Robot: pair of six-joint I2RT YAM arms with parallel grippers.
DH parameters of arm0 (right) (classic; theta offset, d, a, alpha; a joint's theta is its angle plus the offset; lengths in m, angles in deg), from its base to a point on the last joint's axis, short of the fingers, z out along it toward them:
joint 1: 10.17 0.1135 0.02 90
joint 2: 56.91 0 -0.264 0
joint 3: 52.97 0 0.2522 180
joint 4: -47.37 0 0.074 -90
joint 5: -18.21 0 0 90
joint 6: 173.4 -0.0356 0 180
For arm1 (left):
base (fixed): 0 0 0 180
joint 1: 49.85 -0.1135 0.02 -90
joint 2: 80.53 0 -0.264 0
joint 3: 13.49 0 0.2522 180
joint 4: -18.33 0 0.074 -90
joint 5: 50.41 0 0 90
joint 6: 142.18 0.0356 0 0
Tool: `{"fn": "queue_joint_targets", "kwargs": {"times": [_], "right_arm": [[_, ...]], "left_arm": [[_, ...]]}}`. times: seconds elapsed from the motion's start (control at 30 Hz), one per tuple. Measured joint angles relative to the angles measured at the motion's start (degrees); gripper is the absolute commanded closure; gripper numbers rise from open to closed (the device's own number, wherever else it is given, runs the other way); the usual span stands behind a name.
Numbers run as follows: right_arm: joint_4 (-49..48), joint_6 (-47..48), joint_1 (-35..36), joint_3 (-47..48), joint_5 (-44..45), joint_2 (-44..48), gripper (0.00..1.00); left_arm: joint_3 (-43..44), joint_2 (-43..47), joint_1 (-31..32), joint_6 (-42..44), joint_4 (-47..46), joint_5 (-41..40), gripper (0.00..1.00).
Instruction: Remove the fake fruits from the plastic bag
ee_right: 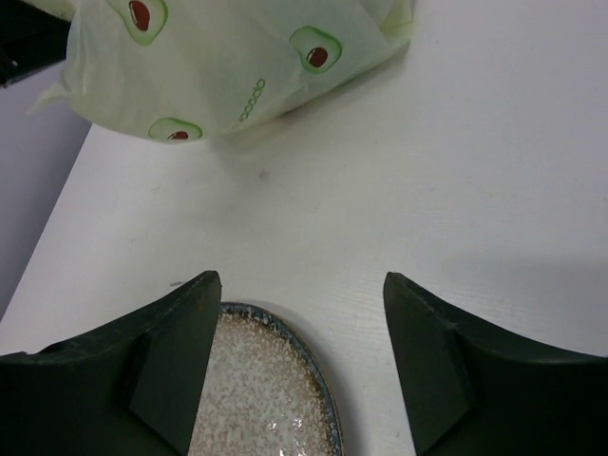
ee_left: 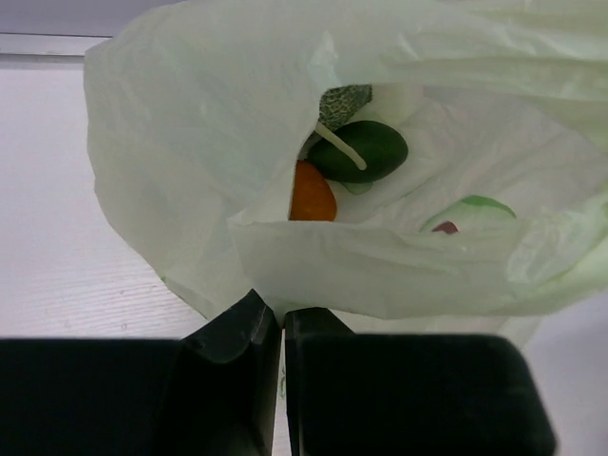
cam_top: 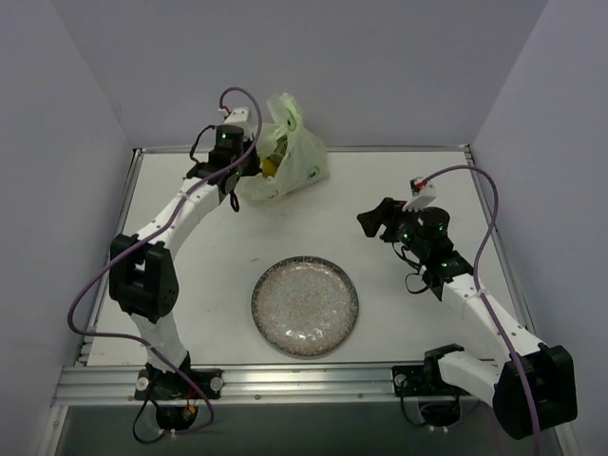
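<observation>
Tabletop (cam_top: 399, 190): plastic bag (cam_top: 290, 161) at 11 o'clock, by the far edge. Speckled plate (cam_top: 305, 305) at 6 o'clock, well apart from the bag. Left pincer (ee_left: 283, 321) pinched narrow on the bag's lower lip, mouth gaping. Right pincer (ee_right: 300, 280) spread wide at 3 o'clock, gripping nothing, near the plate's rim. Fake fruits (ee_left: 342, 163) inside the bag: netted melon (ee_left: 344, 103), dark green piece (ee_left: 375, 147), orange piece (ee_left: 312, 195).

The bag (ee_left: 180, 142) is pale translucent green with green-and-red avocado prints; inside, an orange fruit (ee_left: 312, 195), a dark green fruit (ee_left: 372, 150), a netted green melon (ee_left: 344, 101); the plate (cam_top: 305, 305) is speckled, dark-rimmed
</observation>
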Motion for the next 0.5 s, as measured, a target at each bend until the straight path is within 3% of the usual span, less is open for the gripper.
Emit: {"fn": "queue_joint_targets", "kwargs": {"times": [0.1, 0.2, 0.33, 0.5], "right_arm": [[-0.61, 1.33, 3.50, 0.00, -0.31, -2.14, 0.17], [-0.66, 3.65, 8.13, 1.33, 0.04, -3.96, 0.10], [1.55, 6.86, 13.66, 8.90, 3.45, -7.85, 0.08], [1.40, 10.34, 14.34, 19.89, 8.02, -14.01, 0.07]], "left_arm": [[-5.29, 3.91, 1.68, -1.22, -3.23, 1.11, 0.98], [-11.19, 7.39, 3.17, -4.28, -8.26, 3.85, 0.98], [-19.30, 10.95, 4.15, -9.09, -15.02, 7.23, 0.98], [-27.69, 15.50, 4.04, -13.68, -19.82, 8.96, 0.98]]}}
